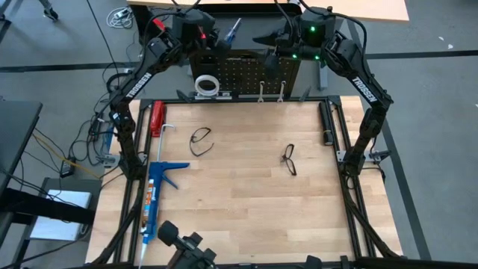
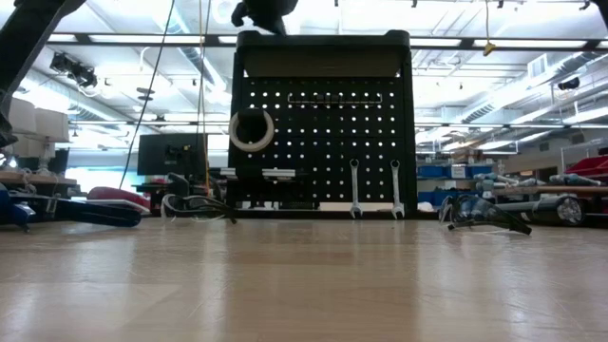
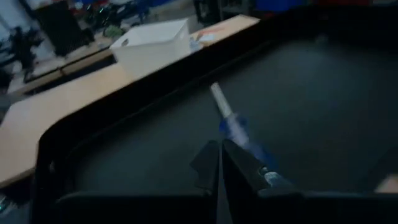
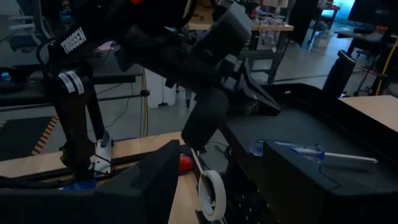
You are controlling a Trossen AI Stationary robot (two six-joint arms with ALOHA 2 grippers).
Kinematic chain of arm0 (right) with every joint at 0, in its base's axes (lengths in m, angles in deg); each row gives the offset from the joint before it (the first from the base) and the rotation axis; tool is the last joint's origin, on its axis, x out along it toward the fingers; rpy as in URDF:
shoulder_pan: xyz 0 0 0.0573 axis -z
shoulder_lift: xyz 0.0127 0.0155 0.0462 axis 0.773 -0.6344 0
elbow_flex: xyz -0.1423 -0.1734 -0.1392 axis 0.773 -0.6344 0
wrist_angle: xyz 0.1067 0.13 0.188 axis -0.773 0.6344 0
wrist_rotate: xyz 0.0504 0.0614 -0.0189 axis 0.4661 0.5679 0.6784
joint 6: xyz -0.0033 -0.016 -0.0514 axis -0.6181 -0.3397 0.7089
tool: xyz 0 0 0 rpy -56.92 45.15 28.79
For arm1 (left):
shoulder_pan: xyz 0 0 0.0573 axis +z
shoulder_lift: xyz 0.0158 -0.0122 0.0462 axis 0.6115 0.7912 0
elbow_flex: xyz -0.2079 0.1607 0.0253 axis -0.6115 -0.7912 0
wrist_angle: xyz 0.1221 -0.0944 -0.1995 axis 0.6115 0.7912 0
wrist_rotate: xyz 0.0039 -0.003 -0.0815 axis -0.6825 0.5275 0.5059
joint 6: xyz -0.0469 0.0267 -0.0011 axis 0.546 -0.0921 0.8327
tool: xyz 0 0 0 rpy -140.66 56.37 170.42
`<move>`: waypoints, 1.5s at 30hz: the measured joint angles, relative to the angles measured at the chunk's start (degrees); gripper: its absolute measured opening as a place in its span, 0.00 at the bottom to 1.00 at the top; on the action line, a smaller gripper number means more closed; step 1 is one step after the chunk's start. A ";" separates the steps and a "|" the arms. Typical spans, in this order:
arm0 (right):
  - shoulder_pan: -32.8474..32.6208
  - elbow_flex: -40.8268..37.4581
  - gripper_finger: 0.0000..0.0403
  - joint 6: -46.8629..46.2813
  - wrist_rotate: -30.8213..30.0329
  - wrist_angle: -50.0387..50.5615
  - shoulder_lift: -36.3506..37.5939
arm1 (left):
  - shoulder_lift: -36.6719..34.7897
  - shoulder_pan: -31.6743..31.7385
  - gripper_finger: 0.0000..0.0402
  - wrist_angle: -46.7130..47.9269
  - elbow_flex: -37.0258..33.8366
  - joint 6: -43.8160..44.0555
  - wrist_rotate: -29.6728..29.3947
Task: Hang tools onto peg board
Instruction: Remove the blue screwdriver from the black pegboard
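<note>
The black peg board (image 2: pixel 323 123) stands at the table's far edge. The white tape roll (image 2: pixel 251 130) and two silver wrenches (image 2: pixel 354 188) (image 2: pixel 396 188) hang on it. The blue-handled screwdriver (image 4: pixel 311 153) lies on the board's black top shelf. My left gripper (image 3: pixel 221 163), shut, hovers over the screwdriver's handle end, apparently clear of it. My right gripper (image 4: pixel 221 186) is open beside the shelf, with nothing between its fingers. Two safety glasses (image 1: pixel 200 140) (image 1: pixel 290 159) lie on the tabletop.
A blue caulking gun (image 1: pixel 155 193) and a red-handled tool (image 1: pixel 156 119) lie along the table's left side. A white bin (image 3: pixel 152 43) sits on a bench behind the board. The middle and near parts of the wooden top hold only the glasses and a black device at the near edge.
</note>
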 joint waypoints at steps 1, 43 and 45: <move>0.00 0.00 0.57 -0.06 0.00 0.02 0.00 | 0.00 0.25 0.06 0.70 0.00 0.98 -0.32; -1.03 0.00 0.57 -2.97 0.02 3.91 0.00 | 3.48 -4.50 0.43 -33.31 -0.17 -50.64 -0.79; -1.03 0.00 0.57 -2.95 0.02 3.91 0.05 | 3.90 -4.68 0.43 -33.07 -0.18 -48.98 -4.66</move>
